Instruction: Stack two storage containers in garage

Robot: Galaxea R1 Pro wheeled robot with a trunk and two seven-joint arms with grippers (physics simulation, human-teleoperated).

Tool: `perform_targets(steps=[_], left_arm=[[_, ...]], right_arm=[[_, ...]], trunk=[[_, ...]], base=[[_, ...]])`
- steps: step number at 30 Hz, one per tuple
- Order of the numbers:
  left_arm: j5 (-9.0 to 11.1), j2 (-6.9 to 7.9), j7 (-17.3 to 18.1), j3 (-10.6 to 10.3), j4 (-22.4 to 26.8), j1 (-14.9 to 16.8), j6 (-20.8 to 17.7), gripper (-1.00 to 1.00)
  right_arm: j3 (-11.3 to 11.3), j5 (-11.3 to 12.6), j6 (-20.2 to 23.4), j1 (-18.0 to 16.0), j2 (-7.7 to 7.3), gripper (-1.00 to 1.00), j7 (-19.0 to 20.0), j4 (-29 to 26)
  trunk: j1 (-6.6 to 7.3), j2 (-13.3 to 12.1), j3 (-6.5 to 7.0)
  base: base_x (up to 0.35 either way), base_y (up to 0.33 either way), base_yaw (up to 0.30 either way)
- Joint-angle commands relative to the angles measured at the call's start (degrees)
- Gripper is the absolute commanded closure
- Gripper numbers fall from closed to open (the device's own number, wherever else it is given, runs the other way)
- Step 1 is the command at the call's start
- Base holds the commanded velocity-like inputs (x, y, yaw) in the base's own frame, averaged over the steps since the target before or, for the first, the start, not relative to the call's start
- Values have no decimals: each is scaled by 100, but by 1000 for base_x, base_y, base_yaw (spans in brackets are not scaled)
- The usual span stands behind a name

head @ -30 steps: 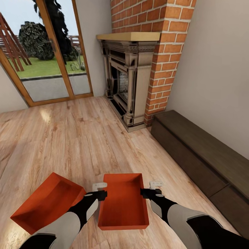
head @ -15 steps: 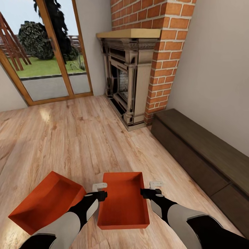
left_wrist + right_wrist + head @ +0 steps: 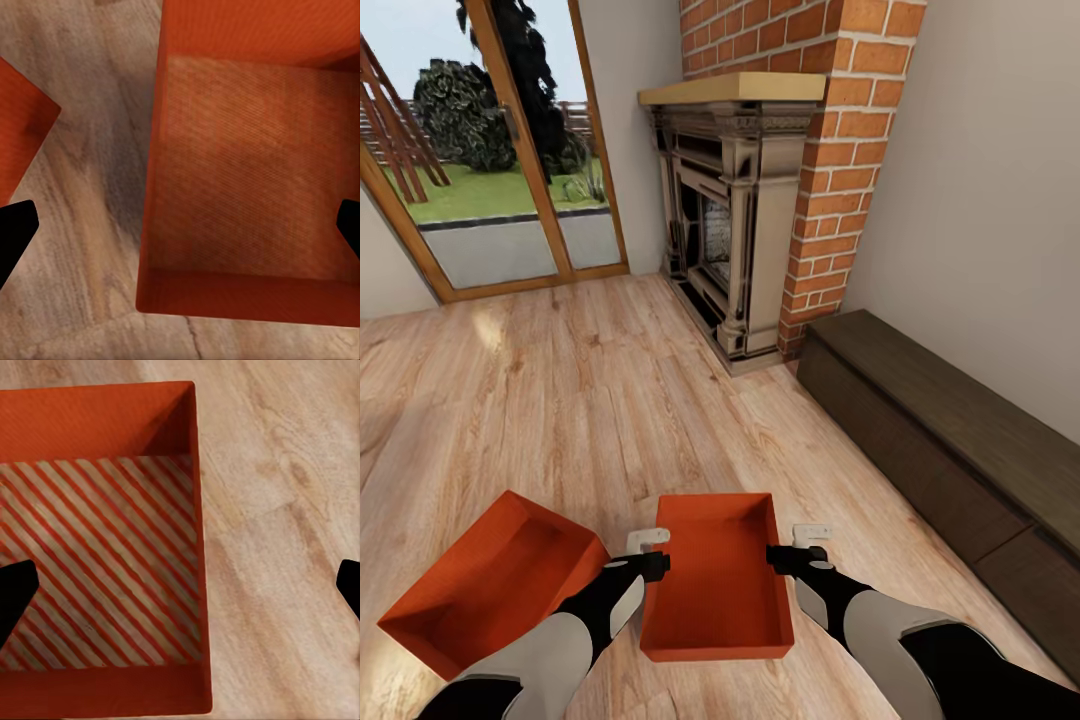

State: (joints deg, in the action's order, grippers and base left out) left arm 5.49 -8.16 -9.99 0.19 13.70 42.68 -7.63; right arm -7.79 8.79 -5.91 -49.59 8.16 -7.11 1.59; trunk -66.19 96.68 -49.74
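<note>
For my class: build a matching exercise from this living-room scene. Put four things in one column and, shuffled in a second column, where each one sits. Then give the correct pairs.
Things:
1. container between the grippers
2. second container
3. fireplace
4. dark low cabinet

Places:
A. along the right-hand wall
B. set into the brick chimney, beside the glass doors
C. on the wood floor, left of the left arm
D. straddled by the left gripper and right gripper

Pairs: 1-D, 2-C, 3-B, 4-A
</note>
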Motion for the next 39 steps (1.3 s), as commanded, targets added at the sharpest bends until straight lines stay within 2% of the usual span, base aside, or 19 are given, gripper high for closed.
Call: perform_targets(steps=[1,20,27,39], left_arm=[[58,-2,-20,-1,15,0,-28,-100],[61,7,-24,8,-26,0,-24,-100],[64,0,-29,8,-26,0,-28,-100],[65,-1,-29,6,-32,-1,-28,-100]], right_arm=[[-48,63,-33,-7,1,-100,-10,17],[-54,79,-30,13,-31,-100,-10,27],[-55,74,-49,189,-42,-100,-10,26],[-54,78,-59,221,-51,-100,-10,26]], trunk=[[-22,44,-23],[-439,806,-364],[-593,1087,-489],[-857,1568,-705]], base=[[0,0,0],[0,0,0],[0,0,0],[0,0,0]])
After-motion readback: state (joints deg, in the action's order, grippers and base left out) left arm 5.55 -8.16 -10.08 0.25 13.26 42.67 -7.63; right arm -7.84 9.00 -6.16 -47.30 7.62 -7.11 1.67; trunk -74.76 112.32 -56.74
